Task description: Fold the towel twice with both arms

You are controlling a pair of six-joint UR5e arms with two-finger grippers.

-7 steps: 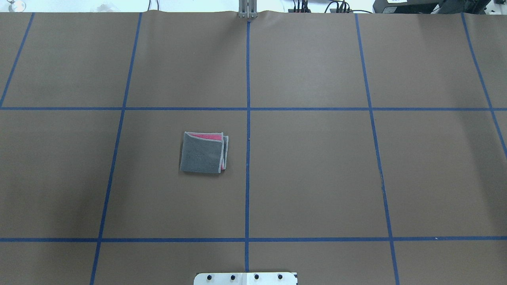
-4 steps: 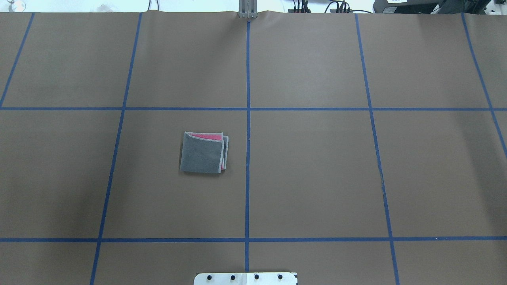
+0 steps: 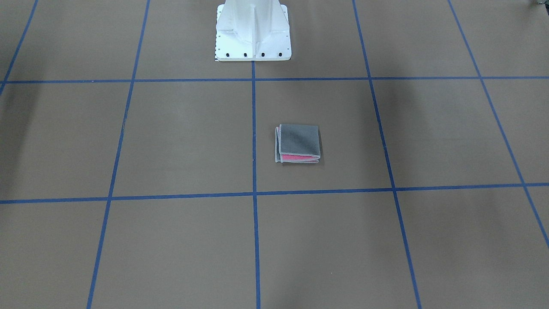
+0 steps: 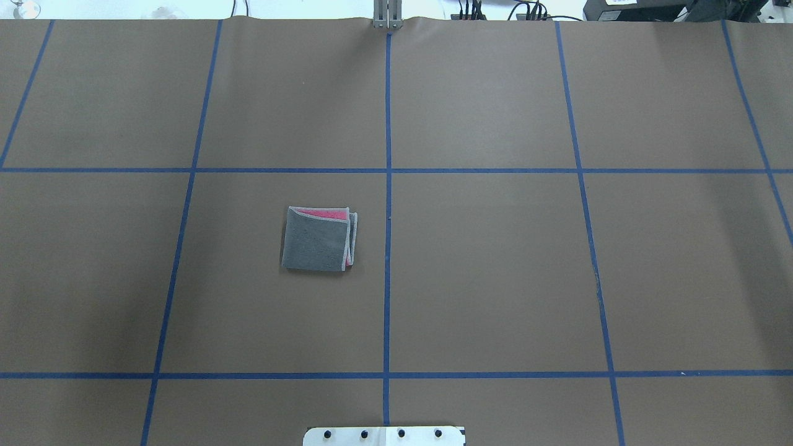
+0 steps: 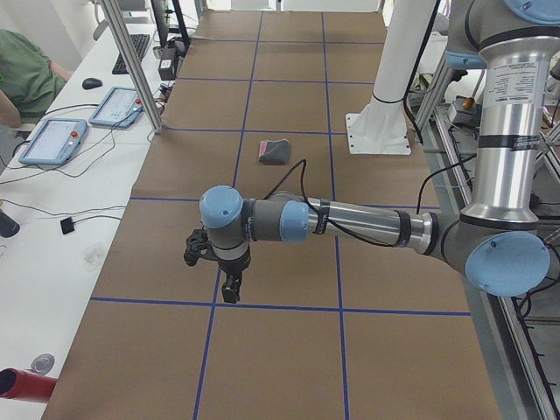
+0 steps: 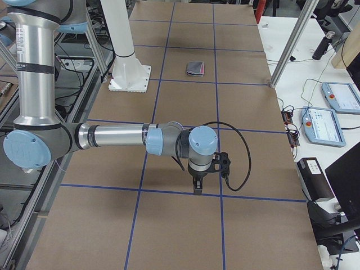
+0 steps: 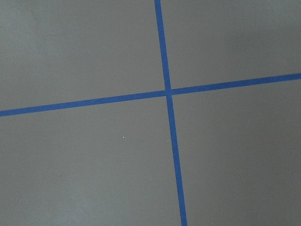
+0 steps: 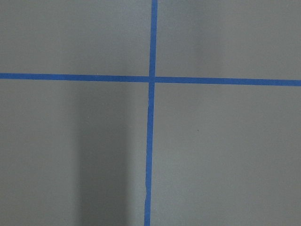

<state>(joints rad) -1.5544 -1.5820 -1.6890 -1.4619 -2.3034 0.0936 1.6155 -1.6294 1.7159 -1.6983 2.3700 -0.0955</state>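
The towel (image 4: 317,240) lies folded into a small square on the brown table, left of the centre tape line, dark grey face up with pink showing at its far and right edges. It also shows in the front-facing view (image 3: 299,143), the exterior left view (image 5: 275,151) and the exterior right view (image 6: 195,68). Neither arm appears in the overhead or front-facing view. My left gripper (image 5: 229,289) hangs over the table's left end, far from the towel. My right gripper (image 6: 197,185) hangs over the right end. I cannot tell whether either is open or shut. Both wrist views show only bare table and tape lines.
The white pedestal (image 3: 253,32) stands at the robot's edge of the table, also seen in the overhead view (image 4: 384,436). Blue tape lines (image 4: 388,186) grid the brown cover. A side desk with tablets (image 5: 52,140) and a seated person (image 5: 22,70) is beyond the far edge.
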